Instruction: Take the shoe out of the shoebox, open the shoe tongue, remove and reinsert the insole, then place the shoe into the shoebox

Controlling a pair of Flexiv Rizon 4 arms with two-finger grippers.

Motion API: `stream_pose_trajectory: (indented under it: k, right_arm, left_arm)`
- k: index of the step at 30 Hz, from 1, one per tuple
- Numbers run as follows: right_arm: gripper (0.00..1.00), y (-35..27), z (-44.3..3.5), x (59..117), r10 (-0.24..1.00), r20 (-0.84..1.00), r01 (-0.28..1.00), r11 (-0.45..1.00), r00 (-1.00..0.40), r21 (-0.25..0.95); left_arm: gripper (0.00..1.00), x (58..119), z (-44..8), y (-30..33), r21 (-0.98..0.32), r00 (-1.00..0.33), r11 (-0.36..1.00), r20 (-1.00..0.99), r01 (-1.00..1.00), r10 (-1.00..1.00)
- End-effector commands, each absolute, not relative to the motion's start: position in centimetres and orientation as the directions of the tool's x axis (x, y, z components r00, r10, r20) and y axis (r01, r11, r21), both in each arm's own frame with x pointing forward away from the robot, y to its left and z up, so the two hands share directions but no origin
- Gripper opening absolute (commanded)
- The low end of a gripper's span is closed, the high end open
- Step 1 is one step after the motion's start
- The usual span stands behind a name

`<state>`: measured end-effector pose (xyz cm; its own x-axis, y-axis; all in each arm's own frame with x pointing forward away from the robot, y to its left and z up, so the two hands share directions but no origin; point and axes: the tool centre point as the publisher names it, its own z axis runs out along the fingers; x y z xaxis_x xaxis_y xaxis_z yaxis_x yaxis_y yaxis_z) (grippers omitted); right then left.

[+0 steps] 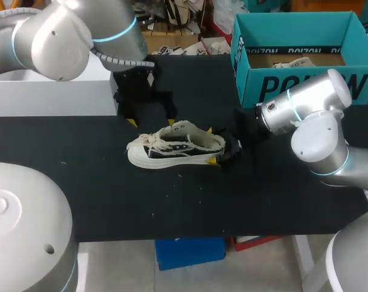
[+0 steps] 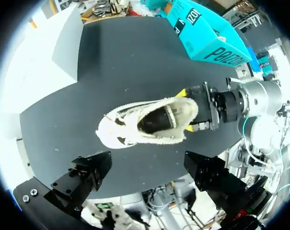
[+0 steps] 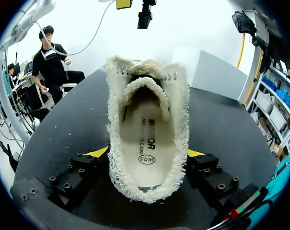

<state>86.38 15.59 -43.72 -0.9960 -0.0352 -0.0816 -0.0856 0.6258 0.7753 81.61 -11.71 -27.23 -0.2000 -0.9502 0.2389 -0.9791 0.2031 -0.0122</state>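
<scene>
A cream low-top shoe [image 1: 174, 149] with frayed edges lies upright on the black table [image 1: 80, 182], toe to the left. My right gripper [image 1: 215, 146] is shut on its heel, one yellow tip on each side. In the right wrist view the heel sits between that gripper's [image 3: 147, 153] fingers, and the insole [image 3: 145, 139] lies flat inside, under the tongue [image 3: 145, 86]. My left gripper [image 1: 151, 121] hangs open just behind and above the shoe, holding nothing. From the left wrist, the shoe [image 2: 145, 124] lies ahead of its spread fingers [image 2: 82, 177]. The teal shoebox [image 1: 299, 61] stands open at the back right.
A white box [image 1: 50, 94] stands at the back left edge of the table. The teal shoebox [image 2: 207, 33] holds the other cream shoe. Bare black tabletop stretches in front of the shoe toward the near edge.
</scene>
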Motion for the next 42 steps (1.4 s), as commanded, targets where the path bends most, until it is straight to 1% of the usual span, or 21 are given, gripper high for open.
stream_pose_trajectory:
  k: [1,6,11,16,18,27,42]
  right_arm:
    - [0.00,15.9,-44.1,86.6,-0.034,-0.081,-0.084,0.626,-0.996,0.775]
    - [0.00,15.9,-44.1,86.6,-0.034,-0.081,-0.084,0.626,-0.996,0.775]
    - [0.00,15.9,-44.1,86.6,-0.034,-0.081,-0.084,0.626,-0.996,0.775]
    - [0.00,15.9,-44.1,86.6,-0.034,-0.081,-0.084,0.626,-0.996,0.775]
    - [0.00,15.9,-44.1,86.6,-0.034,-0.081,-0.084,0.626,-0.996,0.775]
    - [0.00,15.9,-44.1,86.6,-0.034,-0.081,-0.084,0.626,-0.996,0.775]
    - [0.00,15.9,-44.1,86.6,-0.034,-0.081,-0.084,0.626,-0.996,0.775]
  left_arm:
    - [1.00,83.5,-27.9,-14.8,0.081,-0.152,0.158,0.072,-0.984,-0.986]
    - [1.00,84.2,-28.6,-16.0,0.083,-0.122,0.116,-0.075,-0.990,-0.990]
    - [1.00,84.7,-29.5,-17.2,0.095,-0.107,0.095,-0.133,-0.991,-0.985]
    - [1.00,84.6,-31.0,-18.0,0.108,-0.110,0.094,-0.154,-0.990,-0.982]
    - [1.00,84.7,-31.5,-18.2,0.084,-0.111,0.099,-0.164,-0.992,-0.980]
    - [1.00,84.9,-34.1,-17.7,0.082,-0.090,0.075,-0.187,-0.994,-0.978]
    - [1.00,85.0,-36.6,-17.6,0.107,-0.103,0.075,-0.287,-0.991,-0.952]
